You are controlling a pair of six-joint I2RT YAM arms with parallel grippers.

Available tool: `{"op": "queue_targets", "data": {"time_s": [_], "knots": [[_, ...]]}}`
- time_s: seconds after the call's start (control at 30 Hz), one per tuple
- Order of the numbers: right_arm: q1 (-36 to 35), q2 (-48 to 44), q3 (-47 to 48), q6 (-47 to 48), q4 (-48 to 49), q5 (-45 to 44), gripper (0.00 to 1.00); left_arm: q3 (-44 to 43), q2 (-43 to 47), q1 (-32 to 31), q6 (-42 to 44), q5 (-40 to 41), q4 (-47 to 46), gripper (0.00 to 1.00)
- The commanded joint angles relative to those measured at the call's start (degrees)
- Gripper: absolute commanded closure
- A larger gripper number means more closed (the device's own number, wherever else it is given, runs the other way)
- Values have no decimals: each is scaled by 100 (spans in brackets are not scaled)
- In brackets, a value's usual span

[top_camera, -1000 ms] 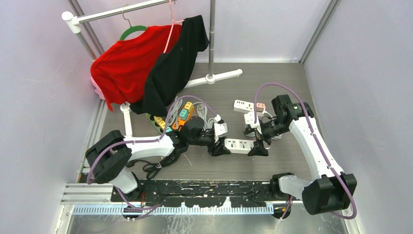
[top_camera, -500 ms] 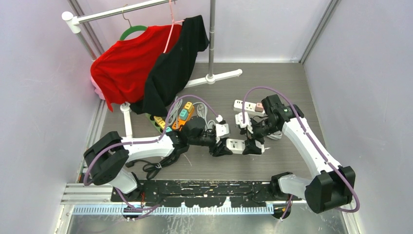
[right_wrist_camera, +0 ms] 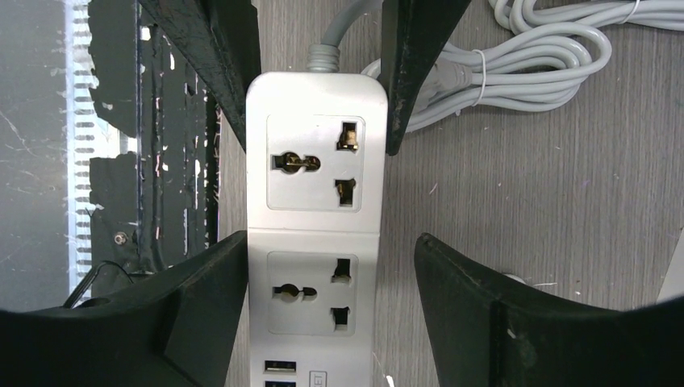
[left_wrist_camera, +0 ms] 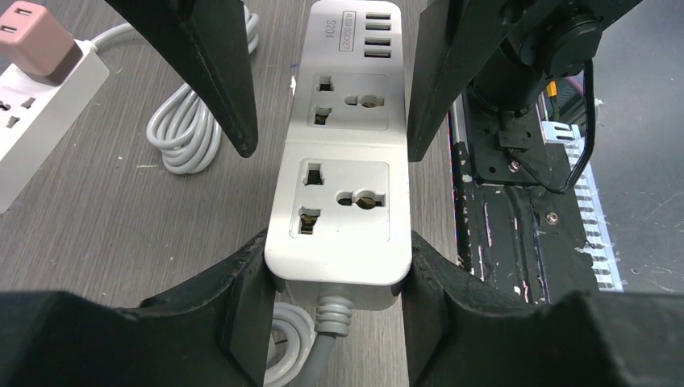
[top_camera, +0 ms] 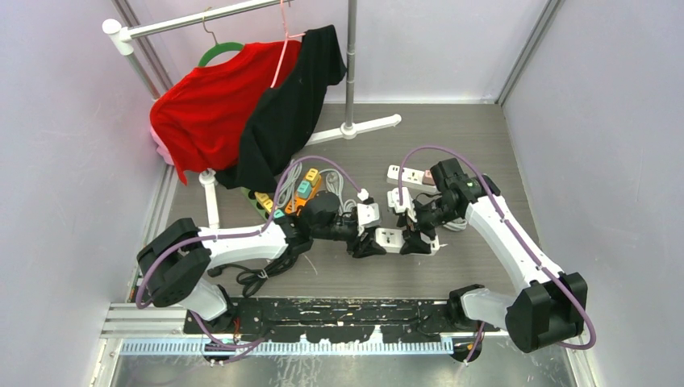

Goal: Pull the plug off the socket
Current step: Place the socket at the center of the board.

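Left hand (left_wrist_camera: 339, 262) clamps the cord end of a grey power strip (left_wrist_camera: 343, 137) on the bench (left_wrist_camera: 105, 234). Right hand (right_wrist_camera: 331, 262) straddles its far end, jaws loose. The pink plug (left_wrist_camera: 28, 28) sits in another white strip (left_wrist_camera: 32, 105) nearby. It looks small, rigid and smooth, so pinch its flat sides.

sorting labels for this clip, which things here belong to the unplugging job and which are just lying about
Job: power strip, sockets empty; pink plug; second strip holding it.
Lying about: red shirt, black shirt, clothes rack, coloured adapters.
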State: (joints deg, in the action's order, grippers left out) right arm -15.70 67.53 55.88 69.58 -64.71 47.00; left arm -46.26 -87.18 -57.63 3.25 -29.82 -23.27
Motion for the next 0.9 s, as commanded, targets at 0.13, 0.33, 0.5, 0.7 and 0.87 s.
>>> {"op": "queue_targets", "data": {"time_s": [0.13, 0.33, 0.5, 0.7, 0.87], "knots": [[-88, 28, 25, -25, 69, 127, 28, -353, 341, -21, -61, -133, -555, 100], [-104, 17, 131, 11, -42, 216, 70, -362, 359, -23, -69, -101, -573, 100], [-89, -27, 417, -395, 29, 186, 97, -296, 477, -21, -143, 216, -603, 67], [184, -42, 729, -828, 143, 378, 99, 7, 877, -29, -204, 952, -829, 25], [554, -23, 993, -1141, 313, 512, 99, 31, 1275, -21, -34, 1446, -497, 7]]}}
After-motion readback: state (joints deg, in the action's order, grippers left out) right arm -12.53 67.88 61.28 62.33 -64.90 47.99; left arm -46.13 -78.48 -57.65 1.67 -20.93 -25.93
